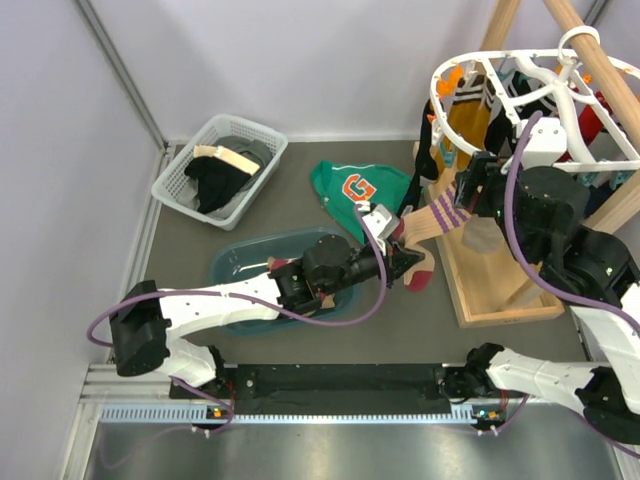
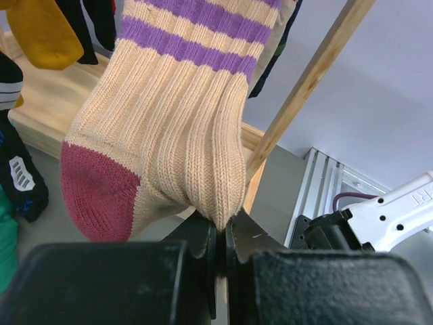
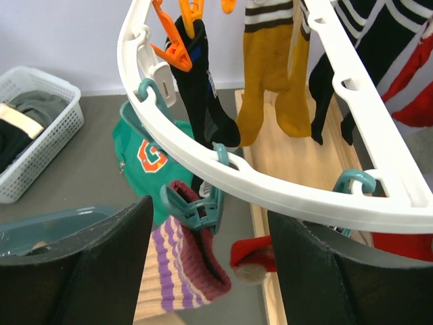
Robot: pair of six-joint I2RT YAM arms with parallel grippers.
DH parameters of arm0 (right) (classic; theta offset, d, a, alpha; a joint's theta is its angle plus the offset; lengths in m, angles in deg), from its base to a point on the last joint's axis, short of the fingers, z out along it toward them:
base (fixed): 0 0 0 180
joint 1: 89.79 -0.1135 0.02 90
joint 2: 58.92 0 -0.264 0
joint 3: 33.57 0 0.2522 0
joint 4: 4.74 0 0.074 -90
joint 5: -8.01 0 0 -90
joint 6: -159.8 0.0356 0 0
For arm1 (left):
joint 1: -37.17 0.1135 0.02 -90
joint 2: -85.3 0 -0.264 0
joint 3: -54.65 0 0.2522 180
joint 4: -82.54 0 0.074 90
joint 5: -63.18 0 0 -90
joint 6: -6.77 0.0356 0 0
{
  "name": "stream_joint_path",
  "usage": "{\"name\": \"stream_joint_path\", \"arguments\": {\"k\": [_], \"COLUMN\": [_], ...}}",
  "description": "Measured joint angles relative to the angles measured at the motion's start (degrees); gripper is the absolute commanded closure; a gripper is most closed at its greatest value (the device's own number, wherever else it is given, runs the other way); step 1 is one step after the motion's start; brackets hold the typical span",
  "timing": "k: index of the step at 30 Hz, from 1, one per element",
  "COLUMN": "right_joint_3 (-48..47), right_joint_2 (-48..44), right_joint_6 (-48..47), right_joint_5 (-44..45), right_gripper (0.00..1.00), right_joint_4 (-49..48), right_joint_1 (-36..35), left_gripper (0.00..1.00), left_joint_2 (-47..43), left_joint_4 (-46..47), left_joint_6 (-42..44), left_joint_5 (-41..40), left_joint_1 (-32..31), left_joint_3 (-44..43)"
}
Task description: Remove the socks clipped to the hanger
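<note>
Surface: dark grey matte table top (image 1: 300,200).
Far left corner: white mesh basket (image 1: 175,187) standing on the table, with dark clothes inside it.
Far centre: green sweatshirt (image 1: 345,185) with an orange G, lying spread flat.
Near centre: teal oval basin (image 1: 225,262), near the sweatshirt and close to the basket.
Right: wooden stand base (image 1: 490,292), a shallow rectangular frame resting on the table.
</note>
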Motion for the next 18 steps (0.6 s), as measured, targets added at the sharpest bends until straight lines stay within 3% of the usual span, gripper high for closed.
{"name": "stream_joint_path", "arguments": {"k": [11, 15, 18], "right_joint_3": [1.46, 1.46, 1.46], "right_joint_2": [1.36, 2.45, 3.30], "right_joint_6": [-1.31, -1.64, -1.66], "right_joint_5": [-4.00, -4.37, -4.44], "right_gripper": [0.52, 0.74, 0.83], "right_joint_4": [-5.40, -7.28, -8.39], "right_joint_1": [1.88, 2.03, 2.14], "left_gripper": [1.00, 1.00, 1.00], "left_joint_2": [-0.20, -0.22, -0.37], "left_joint_4": [-0.02, 0.02, 0.07], "left_joint_6": [-0.37, -1.07, -1.33], "left_joint_5": [1.57, 2.38, 2.58], "left_joint_1": [0.15, 0.15, 0.15], "left_joint_3": [0.63, 0.87, 1.44]}}
